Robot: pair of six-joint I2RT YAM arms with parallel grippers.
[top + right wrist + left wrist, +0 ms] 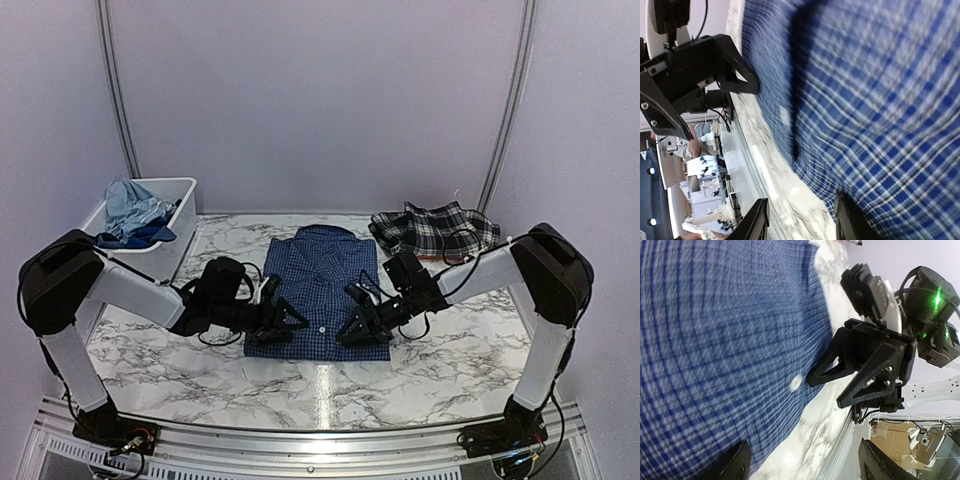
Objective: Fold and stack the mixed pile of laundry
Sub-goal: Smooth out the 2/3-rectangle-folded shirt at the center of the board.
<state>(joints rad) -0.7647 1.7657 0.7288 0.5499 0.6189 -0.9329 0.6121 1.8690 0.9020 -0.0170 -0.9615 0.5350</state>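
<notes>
- Navy small-check button shirt [322, 275] lies folded flat at the middle of the marble-patterned table [450, 355], collar toward the far side, between two robot grippers pointing at each other.
- The left gripper [293, 324] is over the shirt's near-left part with its jaws spread wide and nothing between them; its wrist view shows only checked cloth and bare table below the fingers.
- The right gripper [349, 331] is at the shirt's near-right part, its jaws parted in a narrower V and grasping nothing; its tips sit just above the cloth near the shirt's edge.
- A white button [796, 383] shows on the shirt close to the right gripper's tips.
- The black-and-white plaid piece [436, 230] lies crumpled at the far right of the table, right beside the shirt.
- At the far left, a white bin [168, 258] holds the plain light blue T-shirt [130, 205] heaped above the solid royal blue garment [142, 237].
</notes>
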